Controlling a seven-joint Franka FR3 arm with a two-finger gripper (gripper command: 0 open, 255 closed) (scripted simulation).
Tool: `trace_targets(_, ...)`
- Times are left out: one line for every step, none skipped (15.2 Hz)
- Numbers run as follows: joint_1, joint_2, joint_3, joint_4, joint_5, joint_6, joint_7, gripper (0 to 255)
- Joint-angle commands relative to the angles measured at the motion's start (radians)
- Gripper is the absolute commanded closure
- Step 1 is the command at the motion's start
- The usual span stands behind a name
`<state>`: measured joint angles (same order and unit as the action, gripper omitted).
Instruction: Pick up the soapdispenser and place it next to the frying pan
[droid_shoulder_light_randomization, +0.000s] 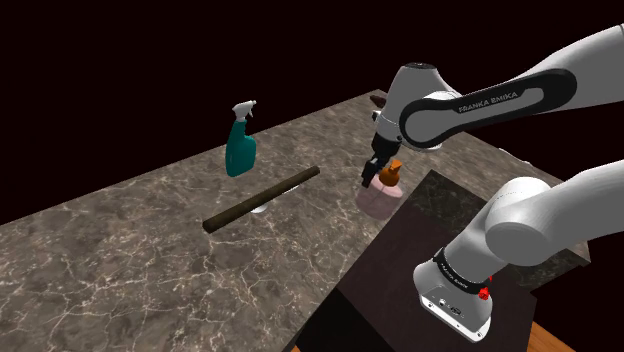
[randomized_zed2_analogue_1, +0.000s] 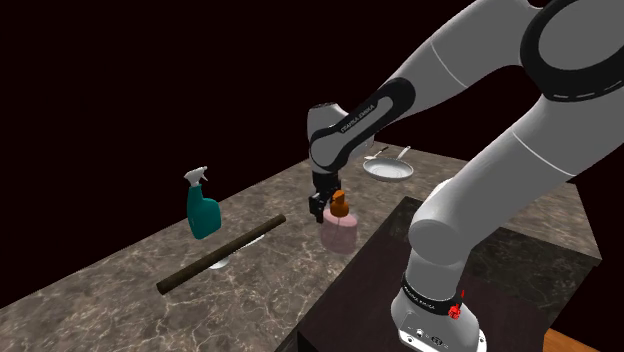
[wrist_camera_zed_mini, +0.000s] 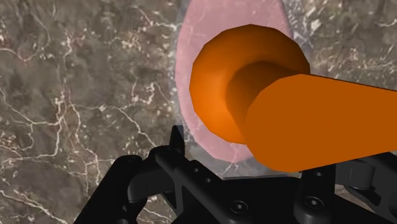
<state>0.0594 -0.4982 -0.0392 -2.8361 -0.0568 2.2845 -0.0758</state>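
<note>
Simulated kitchen scene. A white robot arm bends down over a brown-grey marbled worktop, w/ its black pincer low, near the surface. The soap dispenser stands upright on the worktop just beside the pincer, on the side toward the robot's dark stand. It has a squat pale-pink body & an orange pump head, approx. level w/ the pincer. In the wrist view the orange spout juts out across the pincer's black housing, very close to the camera. Can't tell whether the pincer is wide or narrow, or whether it touches the dispenser.

A grey frying pan lies well apart from the pincer, further along the worktop. On the pincer's opposite side sit a teal spray bottle & a long dark rod, both well clear of it.

Handling, as a judgement: the dispenser looks rigid & smooth, so prob. a bit slippery, & light to moderate in weight depending on fill. The pump head would likely sink or swivel if squeezed, & the spout could snag. Best hold is prob. across the pink body's narrower width, below the orange collar, kept upright so it doesn't tip when set down by the pan.
</note>
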Motion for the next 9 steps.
trace_targets(0.001, -0.017, 0.001, 0.010, 0.001, -0.029, 0.000, 255)
trace_targets(0.001, -0.029, 0.001, 0.017, 0.002, -0.047, -0.001, 255)
trace_targets(0.001, -0.039, 0.001, 0.025, 0.002, -0.065, -0.001, 255)
trace_targets(0.001, -0.050, 0.002, 0.032, 0.003, -0.083, -0.002, 255)
trace_targets(0.001, -0.060, 0.002, 0.040, 0.003, -0.101, -0.002, 255)
trace_targets(0.002, -0.070, 0.002, 0.048, 0.004, -0.119, -0.002, 255)
trace_targets(0.002, -0.079, 0.003, 0.056, 0.004, -0.136, -0.003, 255)
trace_targets(0.002, -0.088, 0.003, 0.064, 0.005, -0.153, -0.003, 255)
trace_targets(0.002, -0.096, 0.003, 0.073, 0.005, -0.170, -0.004, 255)
